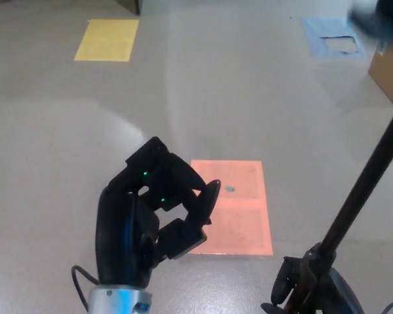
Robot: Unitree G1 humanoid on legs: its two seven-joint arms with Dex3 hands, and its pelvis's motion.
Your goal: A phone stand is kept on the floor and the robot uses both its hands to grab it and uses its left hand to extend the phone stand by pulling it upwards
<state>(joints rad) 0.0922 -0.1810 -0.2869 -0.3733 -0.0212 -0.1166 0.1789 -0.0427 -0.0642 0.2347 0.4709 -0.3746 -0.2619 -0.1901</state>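
Note:
The phone stand's thin black pole (361, 195) leans from my right hand at the bottom right up towards the right edge of the head view. Its top is only a dark blur at the upper right corner. My left hand (154, 219) hangs low at the bottom left, well to the left of the pole and not touching it. Its fingers (206, 199) are curled but apart, with nothing between them. My right hand shows at the bottom edge, at the pole.
An orange mat (239, 209) lies on the grey floor between my left hand and the stand. Farther back lie a yellow mat (107, 39) and a blue mat (334, 36). A cardboard box (390, 69) stands at the right edge.

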